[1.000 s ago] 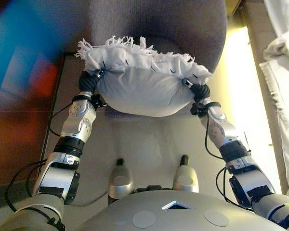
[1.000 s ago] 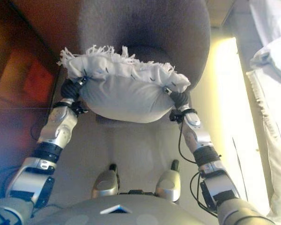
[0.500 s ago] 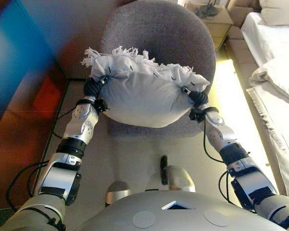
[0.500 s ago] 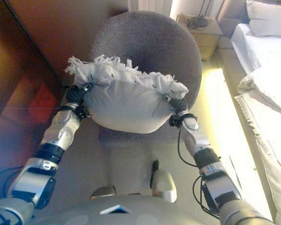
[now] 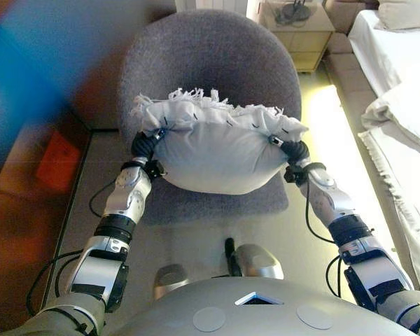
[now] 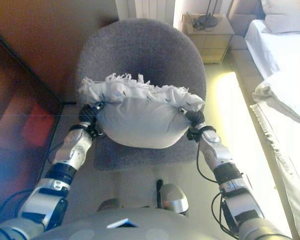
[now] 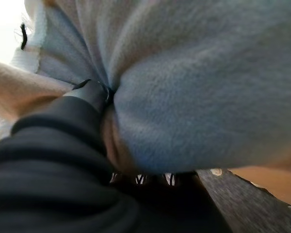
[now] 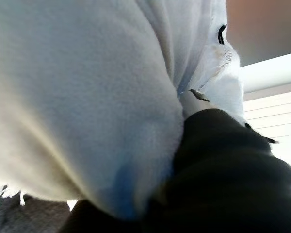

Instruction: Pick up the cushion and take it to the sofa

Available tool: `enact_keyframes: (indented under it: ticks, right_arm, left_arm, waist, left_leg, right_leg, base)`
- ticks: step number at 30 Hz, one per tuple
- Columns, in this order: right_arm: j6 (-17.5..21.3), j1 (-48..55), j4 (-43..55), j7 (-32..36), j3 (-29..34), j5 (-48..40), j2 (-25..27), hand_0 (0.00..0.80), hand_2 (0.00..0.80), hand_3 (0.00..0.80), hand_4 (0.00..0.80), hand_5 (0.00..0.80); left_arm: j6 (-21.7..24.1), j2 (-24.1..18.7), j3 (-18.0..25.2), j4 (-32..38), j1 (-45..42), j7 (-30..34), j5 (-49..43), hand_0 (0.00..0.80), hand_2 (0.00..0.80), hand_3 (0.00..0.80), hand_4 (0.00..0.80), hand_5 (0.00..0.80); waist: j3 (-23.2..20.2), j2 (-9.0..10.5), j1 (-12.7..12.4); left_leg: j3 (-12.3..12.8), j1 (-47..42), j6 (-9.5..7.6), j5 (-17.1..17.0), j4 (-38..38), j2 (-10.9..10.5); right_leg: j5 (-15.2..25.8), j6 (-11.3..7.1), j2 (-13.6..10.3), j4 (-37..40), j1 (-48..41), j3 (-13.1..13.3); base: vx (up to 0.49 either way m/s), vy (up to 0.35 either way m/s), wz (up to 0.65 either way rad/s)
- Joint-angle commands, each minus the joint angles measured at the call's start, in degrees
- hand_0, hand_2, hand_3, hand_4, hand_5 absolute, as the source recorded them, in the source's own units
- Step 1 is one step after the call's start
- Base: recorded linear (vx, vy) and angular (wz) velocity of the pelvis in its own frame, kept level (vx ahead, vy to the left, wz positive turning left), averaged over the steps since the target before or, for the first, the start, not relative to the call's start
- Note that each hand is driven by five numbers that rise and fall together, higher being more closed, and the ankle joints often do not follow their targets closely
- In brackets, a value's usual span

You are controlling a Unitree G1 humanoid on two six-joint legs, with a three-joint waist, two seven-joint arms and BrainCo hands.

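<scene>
cushion [image 5: 220, 150]: held up between both hands, same as before
chair [image 5: 210, 63]: now fuller in view, camera shifted
left hand [image 5: 148, 143]: fingers buried in cushion, can't tell
right hand [image 5: 294, 150]: same, can't tell

A round grey chair [image 6: 140, 55] stands on a pale floor [image 6: 225, 100]. Behind it: nightstand [image 6: 210, 32]. Right of it: white bed [image 6: 285, 65].
</scene>
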State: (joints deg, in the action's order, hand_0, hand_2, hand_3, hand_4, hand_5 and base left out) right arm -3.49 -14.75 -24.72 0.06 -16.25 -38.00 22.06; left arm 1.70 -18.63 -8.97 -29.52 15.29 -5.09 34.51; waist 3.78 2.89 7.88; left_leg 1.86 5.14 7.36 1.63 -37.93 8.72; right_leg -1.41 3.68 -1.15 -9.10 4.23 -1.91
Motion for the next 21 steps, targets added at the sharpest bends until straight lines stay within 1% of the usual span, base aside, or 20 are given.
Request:
enact_keyframes:
  ticks: [1, 2, 4, 5, 6, 8, 9, 10, 11, 13, 14, 15, 16, 17, 19, 21]
  right_arm:
    - [6.00, -1.63, 6.27, 0.62, 0.85, -4.02, -2.22, 0.800, 0.800, 0.800, 0.800, 0.800]
    - [5.75, -2.03, 6.56, -0.12, 1.02, -4.01, -2.22, 0.800, 0.800, 0.800, 0.800, 0.800]
    - [5.76, -1.97, 6.81, -1.25, 1.41, -3.88, -2.31, 0.800, 0.800, 0.800, 0.800, 0.800]
    - [5.83, -1.78, 6.85, -1.59, 1.58, -3.88, -2.37, 0.800, 0.800, 0.800, 0.800, 0.800]
    - [5.75, -1.27, 6.97, -2.39, 1.95, -3.92, -2.51, 0.800, 0.800, 0.800, 0.800, 0.800]
    - [5.82, -0.49, 7.01, -2.43, 2.17, -3.35, -2.82, 0.800, 0.800, 0.800, 0.800, 0.800]
    - [5.95, 0.32, 7.38, -2.49, 2.30, -3.02, -3.06, 0.800, 0.800, 0.800, 0.800, 0.800]
    - [5.98, 0.81, 7.92, -2.92, 2.37, -2.76, -3.19, 0.800, 0.800, 0.800, 0.800, 0.800]
    - [6.02, 0.89, 8.31, -3.36, 2.51, -2.83, -3.17, 0.800, 0.800, 0.800, 0.800, 0.800]
    - [6.61, 0.31, 7.91, -4.64, 2.47, -3.02, -3.60, 0.800, 0.800, 0.800, 0.800, 0.800]
    - [7.14, -0.18, 7.13, -5.17, 2.34, -3.19, -3.97, 0.800, 0.800, 0.800, 0.800, 0.800]
    - [7.85, -0.81, 6.20, -6.56, 1.98, -3.65, -4.44, 0.800, 0.800, 0.800, 0.800, 0.800]
    - [8.21, -1.33, 5.02, -7.34, 1.90, -4.43, -4.66, 0.800, 0.800, 0.800, 0.800, 0.800]
    - [8.48, -1.82, 3.73, -8.36, 1.82, -4.93, -4.86, 0.800, 0.800, 0.800, 0.800, 0.800]
    - [8.31, -2.10, 2.42, -10.13, 2.00, -4.73, -5.27, 0.800, 0.800, 0.800, 0.800, 0.800]
    - [7.92, -2.54, 1.89, -12.51, 2.30, -4.81, -5.31, 0.800, 0.800, 0.800, 0.800, 0.800]
  left_arm:
    - [2.84, -2.03, 1.30, 8.58, 1.04, 3.84, 0.64, 0.800, 0.800, 0.800, 0.800, 0.800]
    - [2.50, -2.37, 1.40, 8.71, 1.36, 4.17, 1.02, 0.800, 0.800, 0.800, 0.800, 0.800]
    - [2.51, -2.26, 1.01, 7.70, 2.78, 4.18, 2.01, 0.800, 0.800, 0.800, 0.800, 0.800]
    - [2.68, -2.05, 0.85, 7.19, 3.27, 4.18, 2.24, 0.800, 0.800, 0.800, 0.800, 0.800]
    - [2.45, -1.62, 0.70, 6.65, 4.10, 3.97, 2.81, 0.800, 0.800, 0.800, 0.800, 0.800]
    - [2.64, -1.25, 0.43, 5.78, 4.62, 3.99, 2.74, 0.800, 0.800, 0.800, 0.800, 0.800]
    - [2.60, -1.18, 0.34, 5.55, 4.49, 4.28, 2.35, 0.800, 0.800, 0.800, 0.800, 0.800]
    - [2.67, -1.25, 0.10, 5.70, 4.17, 4.43, 1.89, 0.800, 0.800, 0.800, 0.800, 0.800]
    - [2.71, -1.36, -0.44, 5.88, 4.11, 4.42, 1.58, 0.800, 0.800, 0.800, 0.800, 0.800]
    - [3.07, -1.72, -1.13, 5.39, 4.58, 4.51, 1.64, 0.800, 0.800, 0.800, 0.800, 0.800]
    - [3.55, -1.79, -1.50, 4.77, 5.09, 4.35, 1.53, 0.800, 0.800, 0.800, 0.800, 0.800]
    - [4.15, -2.02, -2.30, 3.92, 5.91, 4.06, 1.30, 0.800, 0.800, 0.800, 0.800, 0.800]
    - [4.29, -2.16, -2.72, 3.41, 6.41, 3.87, 1.26, 0.800, 0.800, 0.800, 0.800, 0.800]
    - [4.05, -2.26, -3.11, 3.21, 6.74, 3.83, 1.91, 0.800, 0.800, 0.800, 0.800, 0.800]
    - [3.23, -2.12, -3.24, 3.60, 6.52, 3.72, 2.67, 0.800, 0.800, 0.800, 0.800, 0.800]
    - [2.54, -1.75, -3.94, 3.82, 6.61, 2.87, 1.91, 0.800, 0.800, 0.800, 0.800, 0.800]
  waist:
    - [-3.54, 1.28, -2.67]
    - [-3.31, 0.69, -3.13]
    - [-3.18, 0.15, -3.49]
    - [-3.24, 0.00, -3.51]
    - [-3.59, -0.36, -3.40]
    - [-3.95, -0.60, -3.08]
    - [-4.18, -0.97, -2.74]
    - [-4.19, -1.26, -2.70]
    - [-4.08, -1.55, -2.62]
    - [-3.58, -2.08, -2.94]
    - [-3.11, -2.55, -3.11]
    - [-2.44, -3.27, -3.16]
    - [-2.08, -3.65, -3.33]
    - [-1.83, -3.52, -3.52]
    - [-1.90, -2.64, -3.62]
    - [-1.88, -1.62, -2.85]
  left_leg:
    - [5.37, -0.42, -3.39, -8.43, 10.07, -0.82]
    - [6.15, -0.05, -3.26, -8.94, 15.36, -0.35]
    - [7.64, 0.18, -3.09, -8.75, 21.25, -0.01]
    - [8.14, 0.09, -3.10, -8.38, 22.99, -0.05]
    - [8.95, -0.36, -3.23, -7.12, 26.06, -0.34]
    - [9.77, -2.00, -3.97, -4.50, 29.75, -1.53]
    - [9.56, -3.34, -4.20, -3.75, 31.56, -2.21]
    - [8.63, -4.18, -4.49, -3.46, 32.56, -3.21]
    - [8.40, -4.63, -4.81, -3.11, 32.77, -3.85]
    - [8.62, -4.51, -6.16, -2.11, 32.49, -5.26]
    - [8.91, -4.51, -6.91, -1.73, 32.28, -5.58]
    - [8.80, -4.67, -7.44, -1.11, 31.78, -5.63]
    - [8.40, -4.84, -7.67, -0.70, 31.38, -5.58]
    - [8.09, -5.34, -7.62, -0.35, 31.20, -5.75]
    - [7.37, -6.44, -6.99, -0.08, 31.60, -6.16]
    - [6.36, -7.89, -5.81, 0.84, 31.79, -6.11]
  right_leg:
    - [3.69, -4.74, -2.30, 2.78, -2.75, 0.76]
    - [2.77, -5.17, -2.18, 2.76, -3.65, 0.52]
    - [1.50, -6.01, -2.73, 2.73, -5.09, -0.04]
    - [1.14, -6.33, -3.01, 2.71, -5.48, -0.30]
    - [0.53, -7.08, -3.70, 2.28, -5.91, -0.82]
    - [0.62, -8.15, -4.83, 1.12, -5.77, -1.32]
    - [0.89, -8.72, -5.25, 0.50, -5.30, -1.38]
    - [1.51, -9.27, -5.62, -0.79, -4.71, -1.30]
    - [1.59, -9.58, -5.93, -2.07, -4.05, -1.40]
    - [2.26, -10.23, -7.23, -7.93, -1.87, -2.55]
    - [3.74, -10.41, -8.13, -13.62, 0.41, -3.06]
    - [5.10, -10.26, -8.69, -19.93, 3.18, -2.96]
    - [6.27, -10.08, -9.19, -23.97, 4.71, -2.59]
    - [7.24, -9.94, -10.05, -24.17, 5.34, -2.35]
    - [8.24, -9.98, -11.28, -17.34, 4.32, -1.81]
    - [9.60, -10.76, -11.78, -8.78, 3.58, 0.15]
  base:
    - [0.265, 0.204, -0.06]
    - [0.246, 0.226, -0.08]
    - [0.211, 0.208, -0.04]
    - [0.211, 0.215, 0.01]
    - [0.200, 0.210, 0.03]
    - [0.176, 0.186, 0.05]
    - [0.145, 0.152, -0.09]
    - [0.140, 0.160, -0.13]
    - [0.095, 0.143, -0.02]
    - [0.040, 0.157, 0.14]
    - [0.005, 0.190, 0.02]
    - [0.015, 0.187, -0.04]
    - [0.072, 0.128, 0.01]
    - [0.147, 0.024, 0.09]
    - [0.209, -0.113, 0.09]
    - [0.210, -0.223, 0.08]
